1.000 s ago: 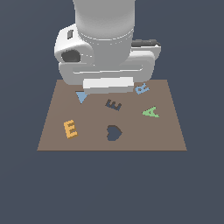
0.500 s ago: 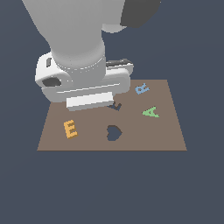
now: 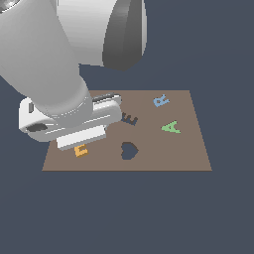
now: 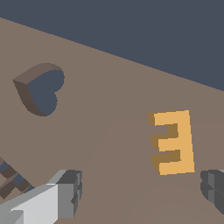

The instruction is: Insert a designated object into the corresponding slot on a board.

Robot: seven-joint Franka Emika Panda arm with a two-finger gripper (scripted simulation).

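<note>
The orange E [image 4: 173, 142] lies flat on the brown board [image 4: 109, 131]. My gripper [image 4: 140, 192] is open and empty above the board, with the E just ahead of the gap between my fingers [image 4: 65, 192]. In the exterior view my hand [image 3: 69, 121] hangs over the board's [image 3: 188, 154] side on that view's left and covers part of the orange E [image 3: 81, 150]. The dark E-shaped slot [image 3: 130, 119] is near the board's middle, apart from the E. Only an edge of the slot [image 4: 8, 177] shows in the wrist view.
A dark heart-shaped cutout [image 3: 129, 150] lies in front of the slot and also shows in the wrist view [image 4: 41, 89]. A green A [image 3: 171, 127] and a light blue R [image 3: 160, 100] lie on the board toward the exterior view's right. The arm hides the board's back corner on the exterior view's left.
The arm has swung from the board's back toward the front and the exterior view's left. It now hangs just behind the orange E and covers part of it.
</note>
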